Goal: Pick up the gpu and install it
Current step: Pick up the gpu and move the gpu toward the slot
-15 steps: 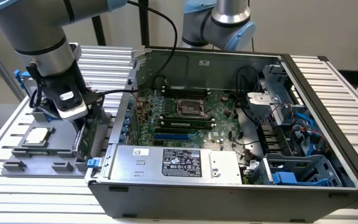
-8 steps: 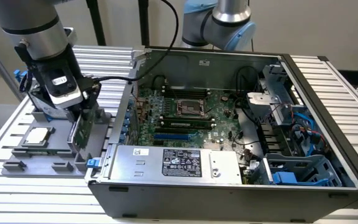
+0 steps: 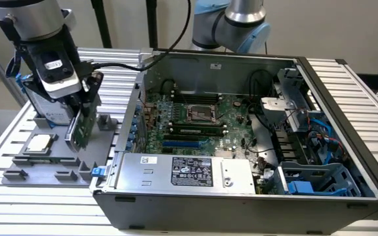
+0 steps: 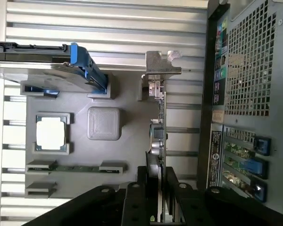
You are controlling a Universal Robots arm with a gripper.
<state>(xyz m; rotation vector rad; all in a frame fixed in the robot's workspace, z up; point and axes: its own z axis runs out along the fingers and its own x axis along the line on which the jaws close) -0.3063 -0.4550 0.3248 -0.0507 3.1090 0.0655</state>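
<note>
While the gpu (image 3: 78,130) hangs on edge above the tray (image 3: 38,178) beside the case (image 3: 241,206), the claw (image 3: 80,109) sits over it. From the wrist, the claw (image 4: 156,175) seems to pinch the gpu (image 4: 158,117) on both sides. Lifting straight up should keep it from snagging.

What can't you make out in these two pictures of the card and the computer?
- Wrist view: the gpu faces; it is seen edge-on.
- Exterior view: print on the power supply label; too small.
</note>
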